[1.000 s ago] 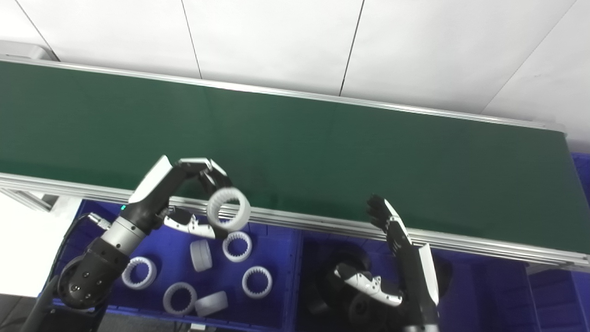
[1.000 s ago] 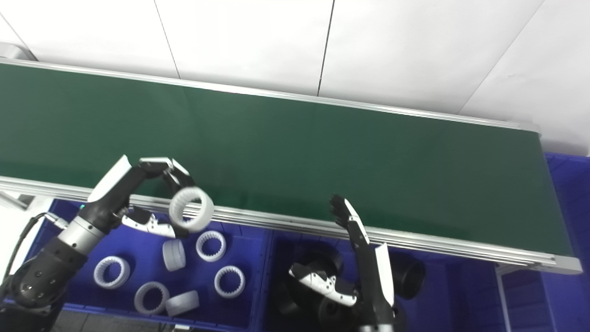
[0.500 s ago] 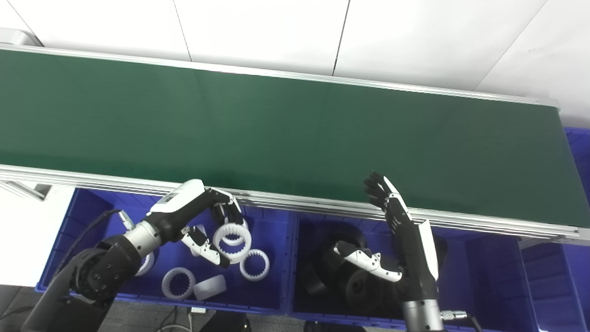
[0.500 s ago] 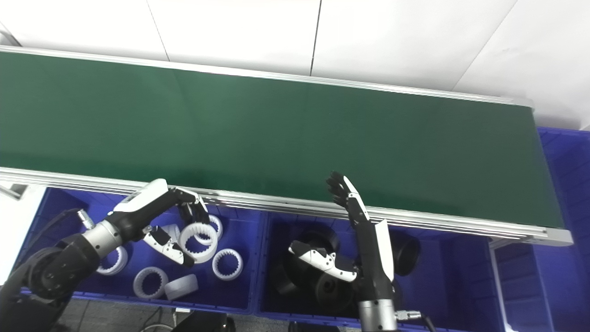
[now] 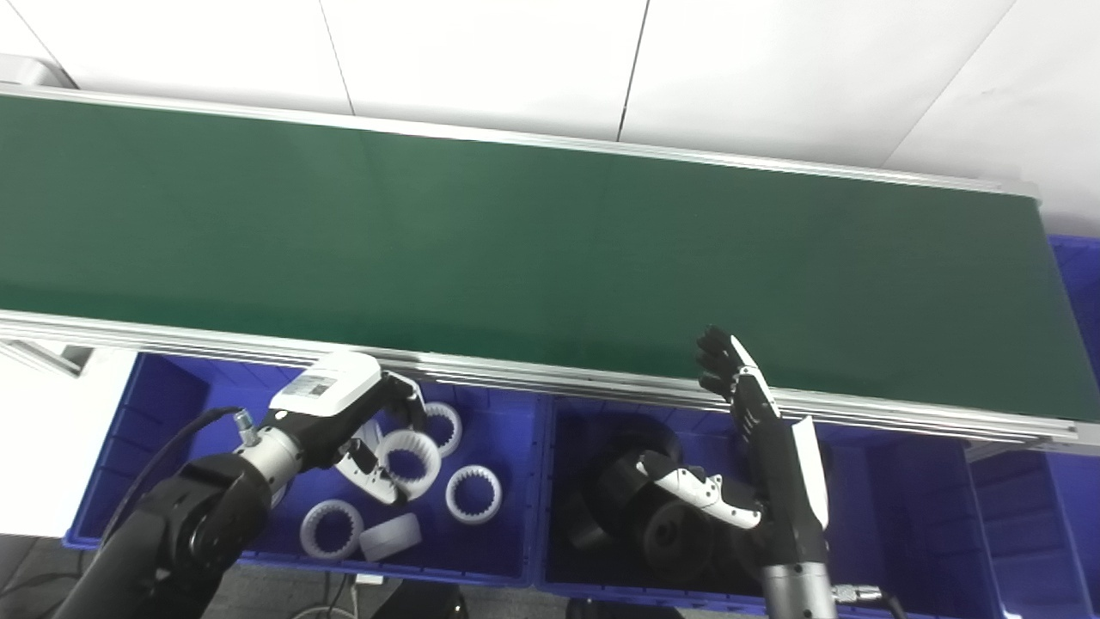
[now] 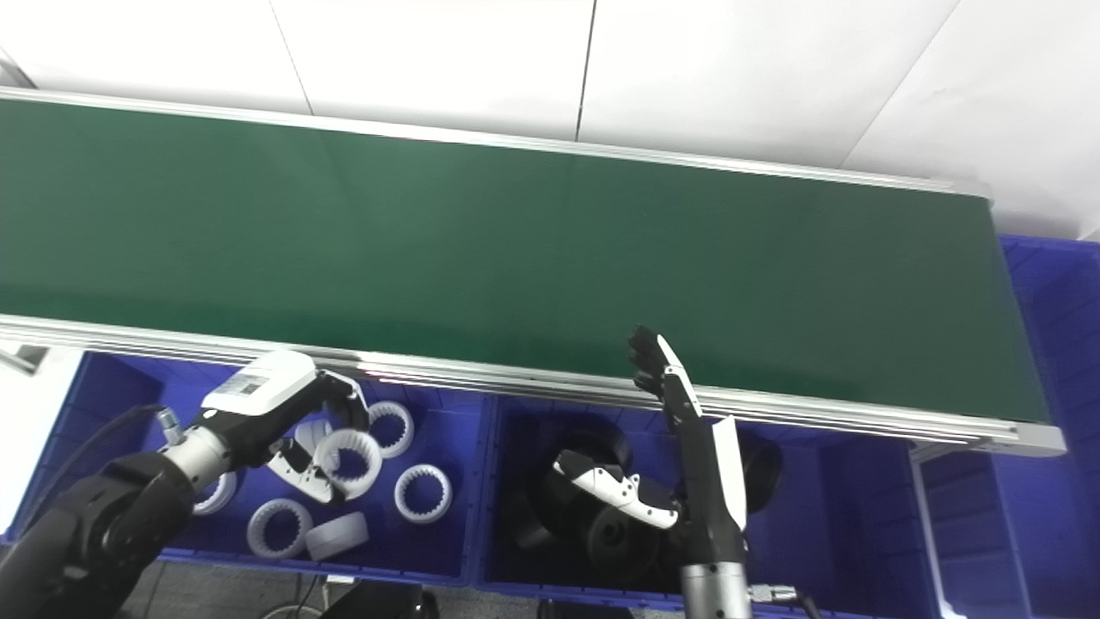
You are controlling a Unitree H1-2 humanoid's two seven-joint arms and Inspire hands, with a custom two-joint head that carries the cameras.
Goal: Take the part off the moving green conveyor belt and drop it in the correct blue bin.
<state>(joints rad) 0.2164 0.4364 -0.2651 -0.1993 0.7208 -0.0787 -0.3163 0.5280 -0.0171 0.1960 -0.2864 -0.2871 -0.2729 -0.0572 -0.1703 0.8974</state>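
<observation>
My left hand is shut on a white toothed ring and holds it low inside the left blue bin, just above the white parts lying there. My right hand is open and empty, fingers upright, over the right blue bin, with its fingertips at the near rail of the green conveyor belt. No part shows on the belt.
Several white rings and a white wheel lie in the left bin. Black wheels fill the right bin. The belt's metal rail runs above both bins. Another blue bin stands at the far right.
My left hand has carried the white ring from the belt's near edge down into the left bin. The camera has tilted down. My right hand has barely moved.
</observation>
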